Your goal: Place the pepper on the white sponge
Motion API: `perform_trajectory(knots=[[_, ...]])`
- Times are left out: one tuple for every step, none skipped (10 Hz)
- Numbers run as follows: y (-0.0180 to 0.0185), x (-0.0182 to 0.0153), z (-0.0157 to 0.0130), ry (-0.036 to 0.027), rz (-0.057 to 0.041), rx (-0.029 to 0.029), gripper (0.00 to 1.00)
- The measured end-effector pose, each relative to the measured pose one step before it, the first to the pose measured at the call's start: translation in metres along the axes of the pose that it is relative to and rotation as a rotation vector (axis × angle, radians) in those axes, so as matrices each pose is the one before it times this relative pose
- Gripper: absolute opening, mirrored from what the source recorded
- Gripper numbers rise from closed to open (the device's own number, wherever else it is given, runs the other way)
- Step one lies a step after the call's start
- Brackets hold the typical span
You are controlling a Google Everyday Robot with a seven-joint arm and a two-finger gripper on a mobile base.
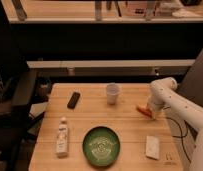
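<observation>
gripper (151, 114) at the pepper (141, 109) (right of the cup (112, 93)), white sponge (152, 147) apart

1. Wood table (95, 117), light grain, fills the lower half.
2. Dark chair (15, 97) at its left edge.
3. Behind: pale ledge (95, 64), dark panel (95, 42) above it, wooden counter (60, 11) on top.
4. My gripper (149, 111) hangs low over the table's right side.
5. Light is dim and warm.
</observation>
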Motion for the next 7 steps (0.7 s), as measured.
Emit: perform_trajectory(knots=[[-0.00023,-0.00002,0.00029,0.0,-0.00159,0.00092,0.56],[0.00286,-0.00015,-0.00118,0.0039,-0.00643,-0.00254,0.5],[0.00048,-0.0003,-0.00008,-0.00329,0.00226,0.00005,0.39],[0.00133,0.00093,0.0,-0.00084,0.00266,-0.00038,0.3],[0.00161,0.00098,-0.00118,0.00062,-0.00274,-0.00018,0.2],[0.00459,0.00321,-0.00642,-0.00162,-0.00401,0.00447,0.1],[0.00827,0.00477,-0.00596,0.0051,-0.0026,-0.00454,0.03]])
